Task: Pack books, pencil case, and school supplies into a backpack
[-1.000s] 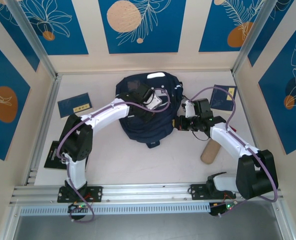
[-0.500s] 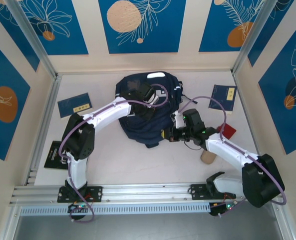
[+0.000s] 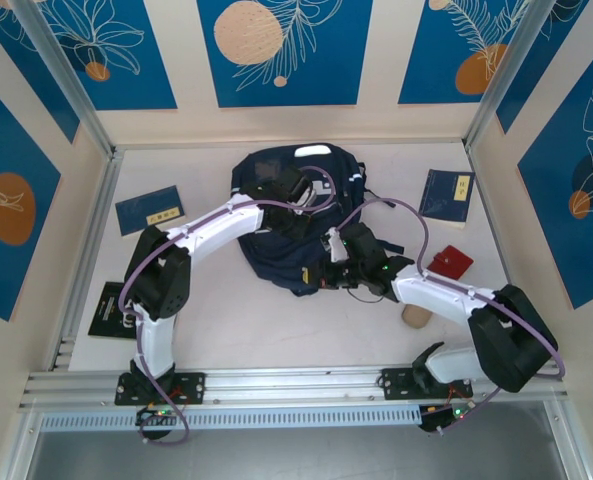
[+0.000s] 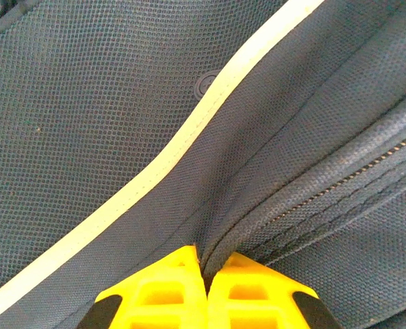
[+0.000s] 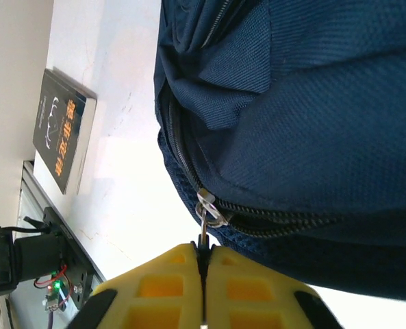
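Right gripper (image 5: 203, 252), fingers pressed together on the metal zipper pull (image 5: 205, 211), works the near rim of the backpack (image 3: 276, 255) at the middle of the table (image 3: 236, 320). Over the past second we have swung this arm leftward, from the bag's right side round to the bag's near edge. We judge the pull has travelled with it along the zipper track (image 5: 278, 221). Left gripper (image 4: 204, 266) has hardly shifted in that time. Its yellow fingers are clamped on a fold of navy fabric just beside a white stripe (image 4: 189, 130), high on the bag, which should brace the body against our tug.

The sweep has uncovered the right-hand book and a small red item (image 3: 448, 263), both lying well apart from the bag. Two more books wait on the left: a navy one (image 3: 148, 209) toward the far-left corner and a black one with orange lettering (image 5: 64, 137) by the near rail. A tan cylinder (image 3: 414, 315) lies just beside the right forearm.

Nothing looks packed yet. We cannot tell from the wrist view which side of the pull has parted, but by our reading this is the unzipping step. Loading waits until the mouth gapes wide enough for a book.
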`<state>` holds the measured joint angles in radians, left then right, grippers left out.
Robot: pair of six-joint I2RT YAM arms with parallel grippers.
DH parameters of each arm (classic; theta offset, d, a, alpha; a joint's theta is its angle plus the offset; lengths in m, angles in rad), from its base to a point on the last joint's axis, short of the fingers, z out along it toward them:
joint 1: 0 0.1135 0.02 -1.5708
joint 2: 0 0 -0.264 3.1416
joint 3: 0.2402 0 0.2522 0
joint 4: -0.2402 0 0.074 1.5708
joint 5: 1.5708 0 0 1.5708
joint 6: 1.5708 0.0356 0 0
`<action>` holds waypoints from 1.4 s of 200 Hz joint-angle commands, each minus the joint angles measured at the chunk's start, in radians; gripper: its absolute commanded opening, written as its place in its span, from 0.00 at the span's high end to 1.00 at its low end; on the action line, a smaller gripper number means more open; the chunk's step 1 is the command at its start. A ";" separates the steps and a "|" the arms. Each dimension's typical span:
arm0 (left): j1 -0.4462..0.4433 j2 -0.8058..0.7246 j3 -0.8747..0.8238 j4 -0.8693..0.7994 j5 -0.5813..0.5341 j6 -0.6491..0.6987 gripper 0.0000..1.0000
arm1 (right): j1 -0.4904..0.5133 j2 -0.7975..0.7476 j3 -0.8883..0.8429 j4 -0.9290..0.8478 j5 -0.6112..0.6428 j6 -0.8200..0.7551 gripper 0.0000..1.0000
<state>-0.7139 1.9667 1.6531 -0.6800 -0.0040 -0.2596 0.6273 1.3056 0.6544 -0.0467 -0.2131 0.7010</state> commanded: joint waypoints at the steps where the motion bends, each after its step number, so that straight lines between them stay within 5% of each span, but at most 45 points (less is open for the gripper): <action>1: 0.016 -0.033 -0.008 0.089 -0.013 -0.011 1.00 | -0.041 -0.104 0.002 -0.100 -0.007 0.041 0.74; 29: 0.015 -0.065 -0.037 0.109 -0.004 0.047 1.00 | -0.175 -0.177 0.020 -0.257 -0.039 0.052 0.56; 68: 0.015 -0.086 -0.057 0.134 0.045 0.076 1.00 | -0.329 -0.213 0.070 -0.349 -0.106 0.155 0.49; 172: 0.016 -0.095 -0.065 0.130 0.081 0.084 1.00 | -0.363 0.120 0.282 -0.344 -0.090 0.214 0.48; 249: 0.015 -0.139 -0.098 0.115 0.056 0.059 1.00 | -0.329 0.215 0.346 -0.333 -0.120 0.183 0.79; 280: 0.019 -0.200 -0.112 0.055 0.013 -0.039 0.75 | -0.298 0.201 0.363 -0.342 -0.137 0.185 0.89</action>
<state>-0.7063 1.8786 1.5494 -0.5804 0.0319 -0.1955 0.3019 1.5101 0.9817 -0.3756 -0.3069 0.8890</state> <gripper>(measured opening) 0.162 0.135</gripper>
